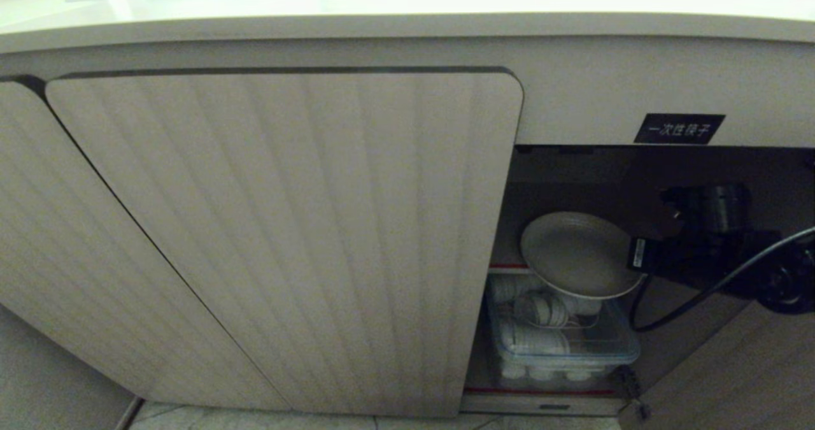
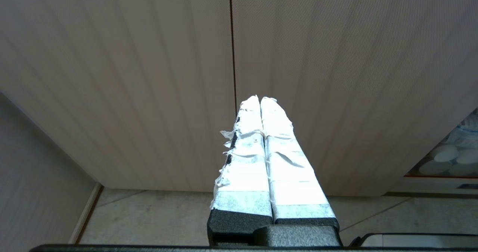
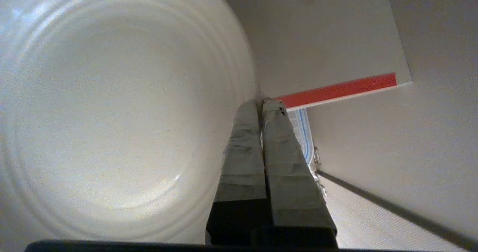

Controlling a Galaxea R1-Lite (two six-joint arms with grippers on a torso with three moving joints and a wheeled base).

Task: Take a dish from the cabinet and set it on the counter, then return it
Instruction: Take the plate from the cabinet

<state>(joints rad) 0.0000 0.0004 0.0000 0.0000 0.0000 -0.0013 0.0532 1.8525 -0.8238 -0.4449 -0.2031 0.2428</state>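
The right gripper (image 3: 261, 104) is pinching the rim of the dish (image 1: 576, 251), its taped fingers (image 3: 242, 151) pressed together on the plate's edge with no gap showing between them. In the head view the same gripper (image 1: 640, 255) is reaching in from the right side of the open cabinet (image 1: 573, 181), and the dish is hanging off its tip, tilted, with the hollow face turned up and outward. The plate is sitting clear of the shelf, in the upper part of the opening.

Just beyond the fingertips the red-edged shelf (image 3: 338, 89) is running across, and below the dish a clear plastic bin (image 1: 563, 347) is holding stacked white crockery. A black cable (image 1: 700, 293) is looping down from the arm behind the gripper. Above it, a small black label (image 1: 679, 128) is showing on the cabinet front, and the counter (image 1: 382, 9) is lying over everything.

The left gripper (image 2: 260, 100) is idling away from the work, its white-taped fingers closed against each other, pointing at the ribbed closed door (image 2: 336, 76) with the tiled floor (image 2: 157, 214) beneath.
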